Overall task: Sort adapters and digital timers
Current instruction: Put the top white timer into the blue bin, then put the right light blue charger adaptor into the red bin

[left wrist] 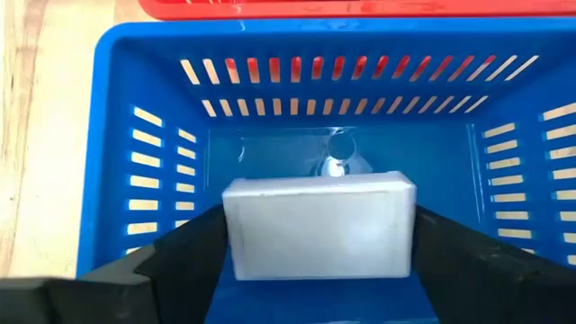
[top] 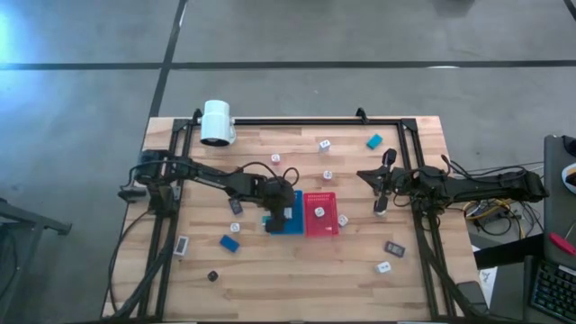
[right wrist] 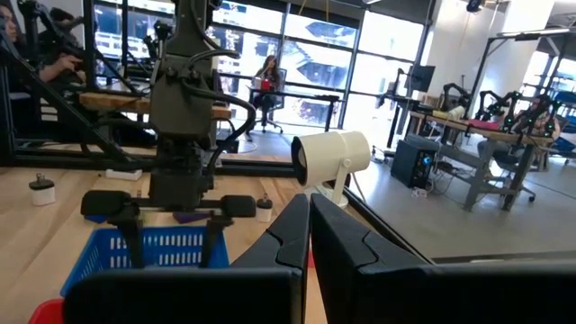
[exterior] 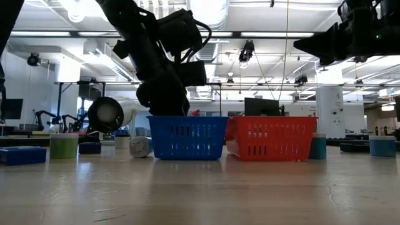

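You can see two baskets: one blue basket (left wrist: 108, 180) and one red basket (top: 328, 227). You can count six digital timers (top: 374, 140), one of them in the blue basket. The adapters (top: 324, 144) are tiny, so maybe seven. One white cylinder (top: 217, 121) sits upper left.

The left gripper (top: 278, 216) is hanging over the blue tray (top: 294, 212) at the centre of the frame, with the red tray (top: 320, 214) touching it on the right. The right gripper (top: 382, 205) is waiting right of centre. Adapters (top: 324, 144) and digital timers (top: 374, 140) are lying scattered across the wooden table (top: 297, 279). A white cylinder (top: 217, 122) is standing at upper left.
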Action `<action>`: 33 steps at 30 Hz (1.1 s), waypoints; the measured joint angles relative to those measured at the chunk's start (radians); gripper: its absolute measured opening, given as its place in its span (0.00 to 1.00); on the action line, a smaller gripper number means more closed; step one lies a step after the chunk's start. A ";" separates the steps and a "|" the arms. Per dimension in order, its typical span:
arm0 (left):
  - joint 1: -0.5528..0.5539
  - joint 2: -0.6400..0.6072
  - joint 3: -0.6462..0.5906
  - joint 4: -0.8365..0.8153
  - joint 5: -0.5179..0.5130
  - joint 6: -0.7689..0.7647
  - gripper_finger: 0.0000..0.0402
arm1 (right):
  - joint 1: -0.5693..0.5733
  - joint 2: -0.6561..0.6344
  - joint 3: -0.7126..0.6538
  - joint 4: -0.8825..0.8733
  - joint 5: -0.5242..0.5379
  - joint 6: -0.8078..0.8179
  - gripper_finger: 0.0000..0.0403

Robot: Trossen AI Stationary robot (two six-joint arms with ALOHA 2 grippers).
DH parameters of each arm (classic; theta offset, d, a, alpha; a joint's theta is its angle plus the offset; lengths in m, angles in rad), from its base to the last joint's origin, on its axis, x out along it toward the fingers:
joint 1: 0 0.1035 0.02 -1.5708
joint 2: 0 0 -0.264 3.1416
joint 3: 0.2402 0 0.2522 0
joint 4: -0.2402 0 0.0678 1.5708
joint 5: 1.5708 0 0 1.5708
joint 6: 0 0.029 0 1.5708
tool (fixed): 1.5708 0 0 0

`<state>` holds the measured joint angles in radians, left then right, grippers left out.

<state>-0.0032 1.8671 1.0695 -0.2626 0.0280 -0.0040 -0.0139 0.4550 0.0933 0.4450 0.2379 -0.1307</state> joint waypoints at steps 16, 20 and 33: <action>-0.017 -0.296 -0.065 0.146 -0.002 0.110 0.83 | 0.000 -0.001 0.000 0.000 0.000 -0.007 0.02; -0.019 -0.469 -0.206 0.302 0.002 0.181 0.71 | 0.000 -0.001 0.000 0.001 0.000 -0.007 0.02; 0.038 -1.079 -0.679 0.607 -0.053 0.191 0.02 | 0.000 0.000 0.000 0.002 0.000 -0.003 0.02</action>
<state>0.0352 0.7877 0.3907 0.3445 -0.0247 0.1866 -0.0139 0.4553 0.0933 0.4465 0.2375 -0.1341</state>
